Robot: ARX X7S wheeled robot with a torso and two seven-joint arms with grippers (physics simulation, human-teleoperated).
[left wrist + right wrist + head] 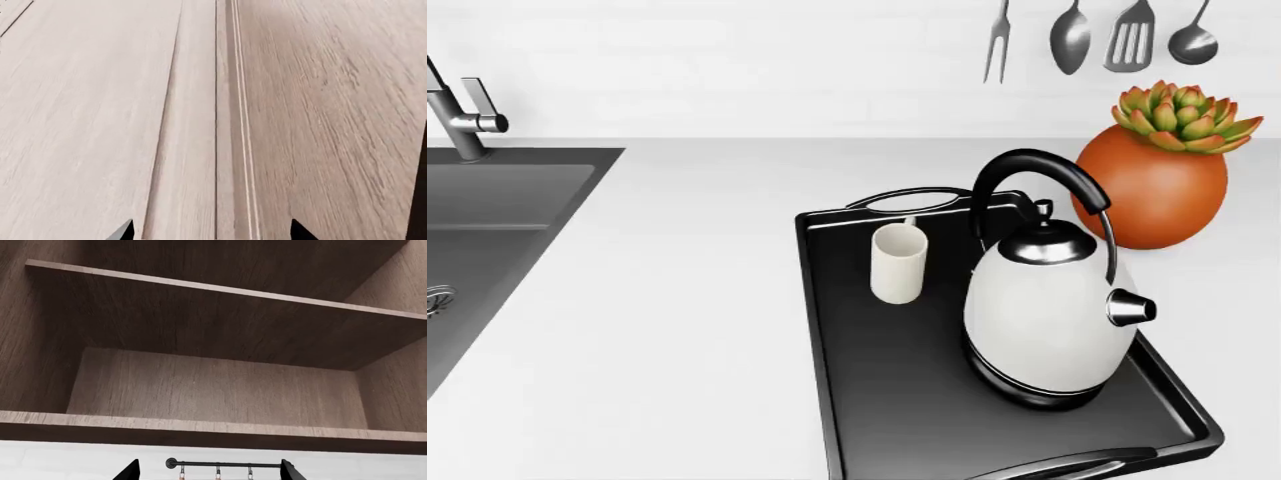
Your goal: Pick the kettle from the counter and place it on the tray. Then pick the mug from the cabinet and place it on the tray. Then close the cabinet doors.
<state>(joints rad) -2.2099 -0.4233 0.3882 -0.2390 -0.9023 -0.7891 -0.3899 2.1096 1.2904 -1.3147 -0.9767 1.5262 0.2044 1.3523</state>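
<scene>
In the head view the white kettle (pixel 1048 315) with black arched handle stands upright on the black tray (pixel 868 400). The cream mug (pixel 900 262) stands upright on the tray too, just beyond and left of the kettle. The tray rests on the white counter (pixel 694 290). Neither gripper shows in the head view. My left gripper (pixel 213 232) is open and empty, close to a pale wooden cabinet door (pixel 100 125) with a vertical seam. My right gripper (pixel 210 471) is open and empty, facing the open cabinet's dark, bare shelves (pixel 220 375).
An orange succulent pot (pixel 1154 180) stands right behind the tray. A dark sink (pixel 494 230) with a faucet (pixel 461 115) is at the left. Utensils (pixel 1101 40) hang on the wall; their rail (pixel 227 464) shows below the cabinet.
</scene>
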